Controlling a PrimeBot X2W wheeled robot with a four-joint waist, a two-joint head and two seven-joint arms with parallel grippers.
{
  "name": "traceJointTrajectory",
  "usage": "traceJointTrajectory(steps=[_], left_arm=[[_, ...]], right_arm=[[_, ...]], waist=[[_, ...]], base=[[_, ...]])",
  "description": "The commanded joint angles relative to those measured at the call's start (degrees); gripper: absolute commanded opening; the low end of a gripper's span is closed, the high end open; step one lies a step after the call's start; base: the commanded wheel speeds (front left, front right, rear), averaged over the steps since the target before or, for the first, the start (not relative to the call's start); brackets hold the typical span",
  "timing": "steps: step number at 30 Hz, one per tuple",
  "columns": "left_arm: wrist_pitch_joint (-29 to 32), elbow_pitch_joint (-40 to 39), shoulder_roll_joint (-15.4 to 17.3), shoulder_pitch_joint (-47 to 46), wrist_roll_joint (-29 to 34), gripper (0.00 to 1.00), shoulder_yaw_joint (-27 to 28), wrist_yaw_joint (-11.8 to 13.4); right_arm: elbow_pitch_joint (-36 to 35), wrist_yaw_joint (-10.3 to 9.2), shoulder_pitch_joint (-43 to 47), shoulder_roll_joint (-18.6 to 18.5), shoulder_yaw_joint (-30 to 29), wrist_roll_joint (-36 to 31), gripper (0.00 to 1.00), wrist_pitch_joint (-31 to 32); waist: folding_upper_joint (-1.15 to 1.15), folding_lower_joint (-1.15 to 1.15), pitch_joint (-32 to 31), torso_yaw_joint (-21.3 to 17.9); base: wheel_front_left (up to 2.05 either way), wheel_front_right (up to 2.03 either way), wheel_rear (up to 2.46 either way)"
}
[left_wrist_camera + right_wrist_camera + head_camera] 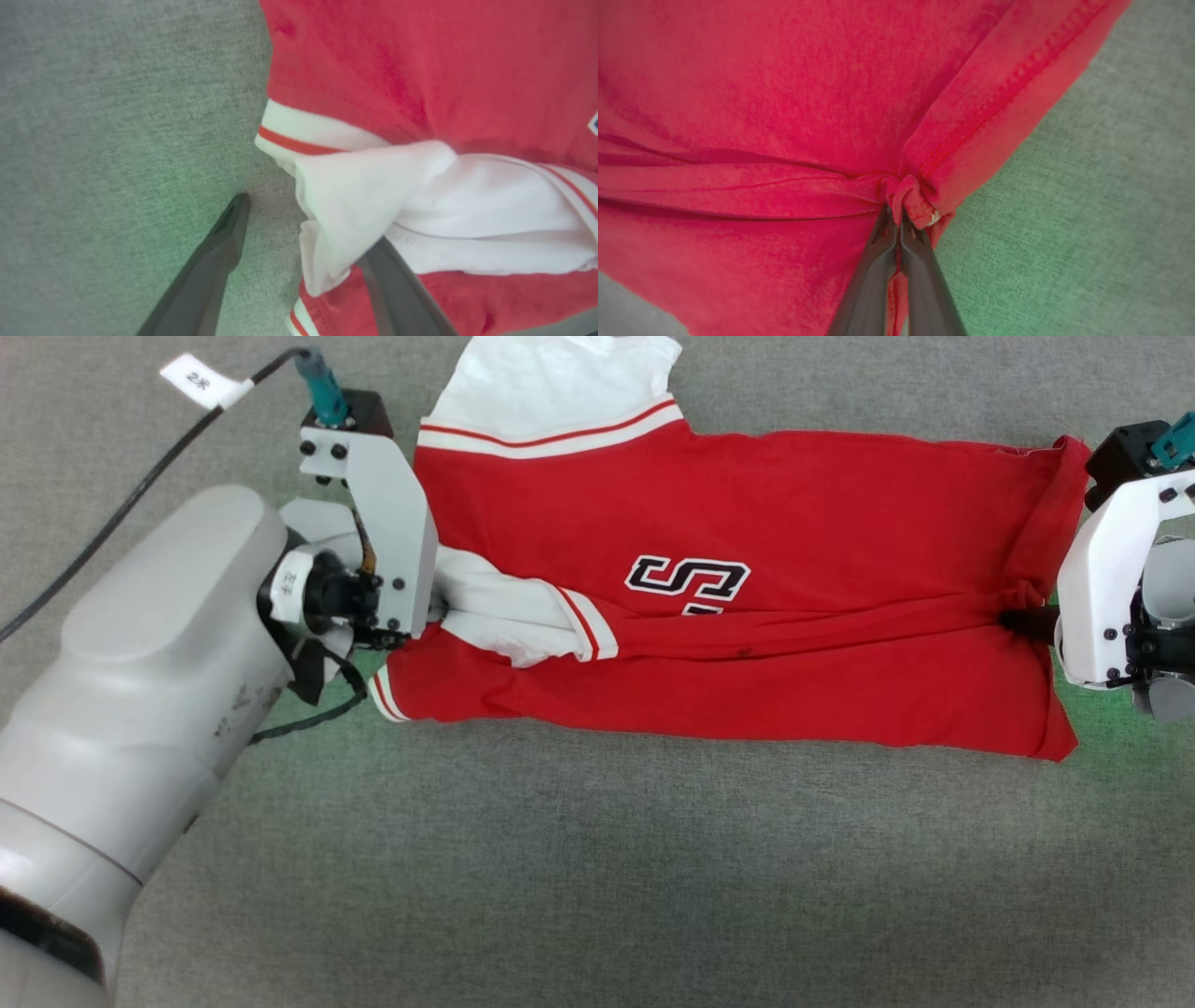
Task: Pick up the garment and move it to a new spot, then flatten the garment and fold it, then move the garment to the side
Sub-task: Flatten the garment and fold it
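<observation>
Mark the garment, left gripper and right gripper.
garment (822,523): head view, red body panel.
left gripper (306,224): left wrist view, midway between open fingertips.
right gripper (895,217): right wrist view, fingertips pinching the hem.

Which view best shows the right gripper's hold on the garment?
Right wrist view: close up, right gripper shut on the garment at its bunched hem. Head view shows it small, at the edge; left wrist view shows the sleeve end.

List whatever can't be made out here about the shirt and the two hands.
Head view: a red fold covers the lower part of the lettering on the garment.
Head view: the top edge cuts the upper white sleeve.
Left wrist view: the folded sleeve covers one fingertip of the left hand.
Head view: the right edge cuts off the right hand's body.
</observation>
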Motion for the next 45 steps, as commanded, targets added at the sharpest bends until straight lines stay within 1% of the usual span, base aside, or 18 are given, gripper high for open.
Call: traceJointTrajectory(steps=[1,2,3,4,5,11,20,25,29,33,37,38,41,45], left_arm=[[-0.7,1.3,-0.5,2.5,0.0,1.0,-0.9,-0.1],[-0.8,1.4,-0.6,2.5,-0.1,1.0,-0.8,-0.2],[-0.9,1.5,-0.7,2.7,-0.1,1.0,-0.8,-0.2],[-0.9,1.7,-0.7,2.8,-0.2,1.0,-0.8,-0.3],[-0.8,1.7,-0.8,3.0,-0.3,1.0,-0.8,-0.4],[-1.6,2.3,-0.8,3.7,-0.9,1.0,-0.4,-1.0],[-3.0,2.1,0.4,3.5,-0.2,1.0,-0.4,-2.6],[-5.1,1.5,1.2,4.4,0.2,1.0,-0.2,-3.0],[-8.8,0.3,1.9,5.8,0.7,1.0,0.1,-3.7],[-13.5,-1.1,2.9,8.2,1.2,1.0,0.8,-3.2],[-18.3,-3.4,4.1,11.4,0.6,1.0,2.0,-3.3],[-18.3,-3.4,4.1,11.4,0.6,1.0,2.0,-3.3],[-22.0,-5.4,5.2,14.2,0.4,1.0,2.8,-3.0],[-27.2,-9.1,6.5,18.5,0.5,1.0,3.6,-2.3]], right_arm=[[3.7,-0.4,4.9,1.2,2.9,-0.2,0.0,2.4],[3.9,-0.4,5.0,1.3,2.9,-0.1,0.17,2.7],[4.1,-0.4,4.9,1.4,2.9,-0.1,0.37,3.1],[4.2,-0.39,4.9,1.5,3.0,-0.1,0.76,3.4],[4.3,-0.36,4.8,1.5,3.1,-0.2,1.0,3.4],[5.5,-0.33,4.7,1.6,2.1,-1.9,1.0,1.5],[7.5,-0.31,6.0,3.1,0.2,-3.6,1.0,-2.5],[7.2,-0.28,7.0,3.2,-0.4,-3.7,1.0,-5.1],[6.0,-0.27,8.4,2.8,-0.9,-3.6,1.0,-8.2],[4.0,-0.27,11.0,2.2,-1.6,-2.9,1.0,-11.6],[1.3,-0.27,14.0,1.3,-2.0,-2.9,1.0,-15.7],[1.3,-0.27,14.0,1.3,-2.0,-2.9,1.0,-15.7],[-1.3,-0.27,16.4,0.1,-1.8,-3.2,1.0,-19.5],[-5.3,-0.26,20.1,-1.1,-1.9,-3.9,1.0,-26.8]], waist=[[0.0,0.0,-0.1,0.0],[0.0,0.0,-0.3,0.0],[0.0,0.0,-0.5,0.0],[0.0,0.0,-0.8,0.0],[0.0,0.0,-1.2,-0.1],[0.0,0.0,-4.3,-0.1],[0.0,0.0,-9.1,0.2],[0.0,0.0,-11.8,0.4],[0.0,0.0,-14.2,0.4],[0.0,0.0,-16.7,0.4],[0.0,0.0,-18.9,0.2],[0.0,0.0,-18.9,0.2],[0.0,0.0,-20.5,0.0],[0.0,0.0,-22.5,-0.1]], base=[[0.0,0.0,0.0],[0.0,0.0,0.0],[0.0,0.0,0.0],[0.0,0.0,0.0],[0.0,0.0,0.0],[0.0,0.0,0.0],[0.0,0.0,0.0],[0.0,0.0,0.0],[0.0,0.0,0.0],[0.0,0.0,0.0],[0.0,0.0,0.0],[0.0,0.0,0.0],[0.0,0.0,0.0],[0.0,0.0,0.0]])
